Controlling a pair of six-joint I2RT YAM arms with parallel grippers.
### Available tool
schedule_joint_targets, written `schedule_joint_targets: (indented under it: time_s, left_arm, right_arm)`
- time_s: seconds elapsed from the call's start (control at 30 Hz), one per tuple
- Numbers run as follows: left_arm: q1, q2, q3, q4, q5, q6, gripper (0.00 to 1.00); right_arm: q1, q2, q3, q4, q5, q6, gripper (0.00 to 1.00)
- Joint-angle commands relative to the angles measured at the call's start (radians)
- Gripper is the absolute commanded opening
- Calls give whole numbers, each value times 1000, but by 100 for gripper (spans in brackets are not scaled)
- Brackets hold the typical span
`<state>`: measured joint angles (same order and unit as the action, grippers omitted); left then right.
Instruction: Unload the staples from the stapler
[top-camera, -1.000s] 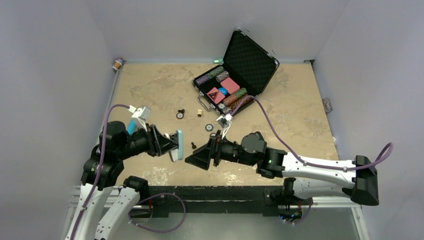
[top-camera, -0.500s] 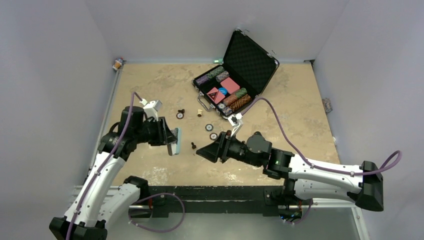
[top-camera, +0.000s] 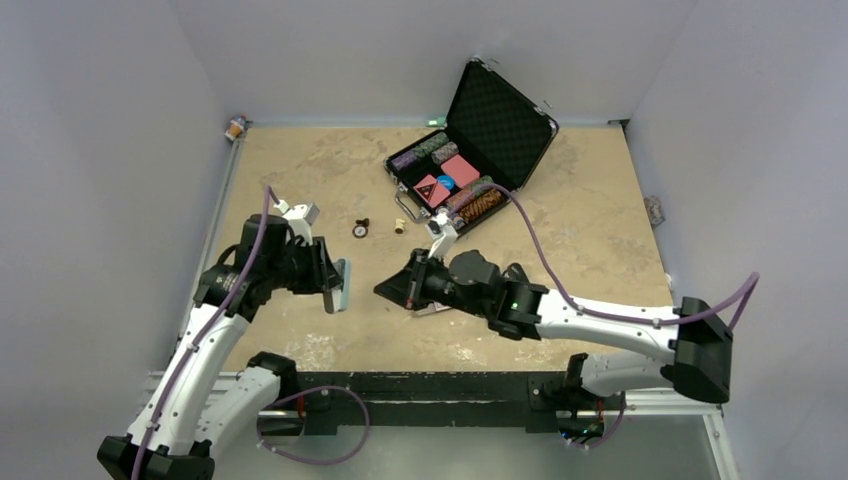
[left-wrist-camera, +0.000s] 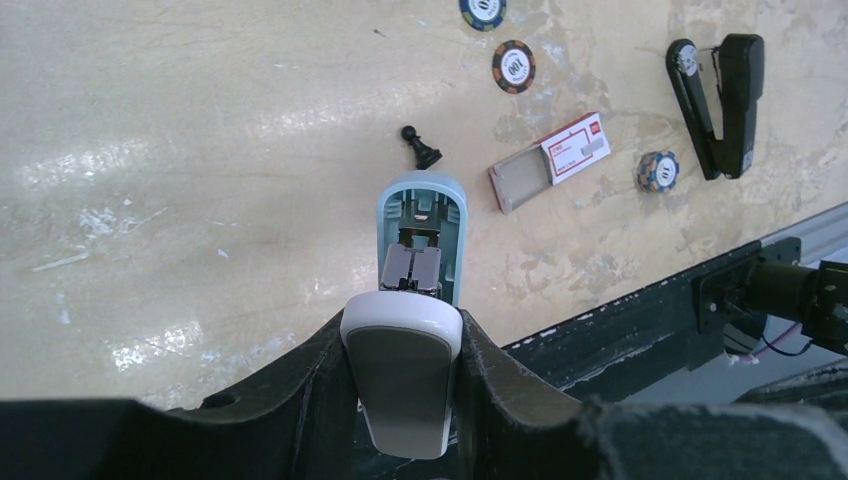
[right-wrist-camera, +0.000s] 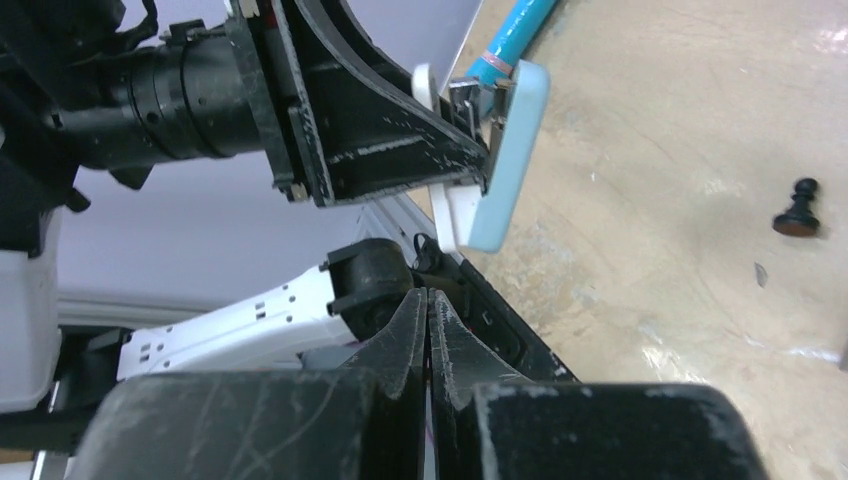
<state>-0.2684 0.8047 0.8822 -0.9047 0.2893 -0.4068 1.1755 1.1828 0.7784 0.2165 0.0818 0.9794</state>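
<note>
My left gripper (left-wrist-camera: 405, 325) is shut on the white half of a light-blue and white stapler (left-wrist-camera: 422, 215), held hinged open above the table. Its silver metal channel (left-wrist-camera: 412, 268) faces up. I cannot make out the staples in it. In the top view the stapler (top-camera: 341, 286) hangs at the left gripper (top-camera: 330, 283). My right gripper (top-camera: 386, 291) is a short way to its right, pointing at it. In the right wrist view the right gripper (right-wrist-camera: 428, 297) is shut with nothing between its fingers, and the stapler (right-wrist-camera: 505, 150) is beyond the tips, apart from them.
Below the left wrist lie a black pawn (left-wrist-camera: 421, 149), a red-and-white box (left-wrist-camera: 560, 156), a black stapler (left-wrist-camera: 722, 103) and poker chips (left-wrist-camera: 514, 66). An open black case (top-camera: 478, 145) of chips stands at the back. The table's front rail (left-wrist-camera: 640, 300) is near.
The right gripper went from open to shut and moved left toward the stapler. The left arm drew the stapler slightly left.
</note>
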Motion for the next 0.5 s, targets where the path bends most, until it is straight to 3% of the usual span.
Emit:
schedule_joint_targets:
  time_s: [0.0,0.47]
  left_arm:
    - [5,31,21,5,-81,11,0]
    - [5,113,21,0,-53,10,0]
  right_arm:
    - [-5,108,149,52,-18,-11,0]
    - [-69,397,335,22,-102,66,0]
